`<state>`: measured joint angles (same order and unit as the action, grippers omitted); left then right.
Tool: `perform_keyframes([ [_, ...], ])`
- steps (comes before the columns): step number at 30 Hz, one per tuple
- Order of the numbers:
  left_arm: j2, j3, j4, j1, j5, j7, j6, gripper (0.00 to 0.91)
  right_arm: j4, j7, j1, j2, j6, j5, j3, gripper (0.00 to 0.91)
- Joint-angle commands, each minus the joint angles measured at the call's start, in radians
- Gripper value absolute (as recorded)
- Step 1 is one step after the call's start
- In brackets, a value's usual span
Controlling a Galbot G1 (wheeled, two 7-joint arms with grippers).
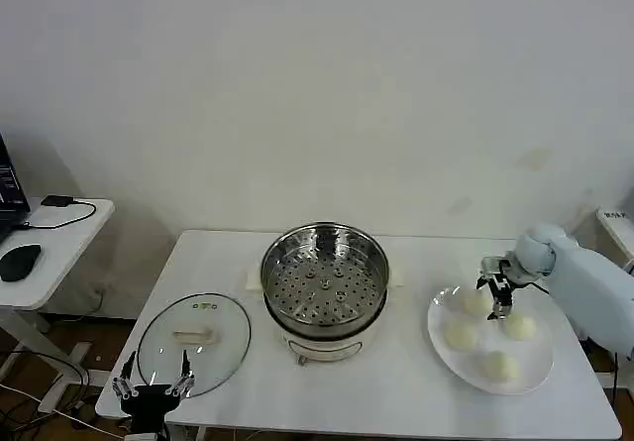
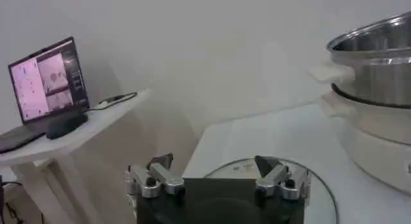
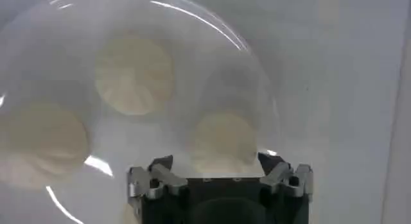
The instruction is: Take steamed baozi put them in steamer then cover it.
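Observation:
Several off-white steamed baozi (image 1: 462, 335) lie on a white plate (image 1: 540, 354) at the table's right. My right gripper (image 1: 498, 297) hovers open just above the rear baozi (image 1: 477, 302); in the right wrist view that bun (image 3: 221, 138) sits between the spread fingers of the right gripper (image 3: 215, 164), with two others (image 3: 133, 74) farther along the plate (image 3: 186, 26). The steel steamer (image 1: 324, 287) stands uncovered at the centre, its perforated tray bare. The glass cover (image 1: 193, 342) lies flat on the table to its left. My left gripper (image 1: 152, 386) waits open at the cover's near edge.
A white side table (image 1: 59, 238) with a mouse and cable stands left of the work table; a lit laptop (image 2: 48, 84) rests on it. The steamer (image 2: 379, 58) and the cover (image 2: 321, 193) lie ahead of the left gripper (image 2: 215, 164). Bare tabletop separates steamer and plate.

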<state>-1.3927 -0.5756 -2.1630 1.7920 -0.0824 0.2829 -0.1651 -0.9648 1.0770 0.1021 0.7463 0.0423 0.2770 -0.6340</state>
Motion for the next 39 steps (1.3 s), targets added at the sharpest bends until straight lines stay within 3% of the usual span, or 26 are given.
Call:
perform_keyframes([
  [1, 0.000, 0.001, 0.000, 0.001, -0.001, 0.000, 0.000, 0.907, 0.009, -0.016, 0.000, 0.013, -0.001, 0.007, 0.001, 0.736],
  [7, 0.000, 0.002, -0.005, 0.002, 0.000, 0.000, 0.002, 0.907, -0.009, -0.021, 0.000, 0.003, -0.002, 0.002, 0.007, 0.695],
  [13, -0.003, 0.006, -0.003, 0.003, 0.000, 0.000, 0.003, 0.907, -0.091, -0.009, -0.032, -0.062, 0.002, -0.017, -0.026, 0.695],
  [19, -0.002, 0.009, -0.002, 0.000, 0.002, 0.000, 0.003, 0.907, -0.215, -0.003, -0.128, -0.169, 0.004, -0.080, -0.095, 0.695],
  [24, 0.006, 0.007, 0.006, -0.006, 0.006, 0.000, 0.002, 0.907, -0.283, -0.010, -0.267, -0.206, -0.001, -0.133, -0.161, 0.695],
  [30, 0.015, 0.006, 0.012, -0.014, 0.011, 0.002, 0.003, 0.907, -0.312, -0.012, -0.445, -0.159, -0.015, -0.212, -0.291, 0.695],
  [39, 0.024, 0.000, 0.007, -0.013, 0.014, 0.005, 0.006, 0.907, -0.297, -0.030, -0.702, 0.067, -0.022, -0.324, -0.494, 0.705],
])
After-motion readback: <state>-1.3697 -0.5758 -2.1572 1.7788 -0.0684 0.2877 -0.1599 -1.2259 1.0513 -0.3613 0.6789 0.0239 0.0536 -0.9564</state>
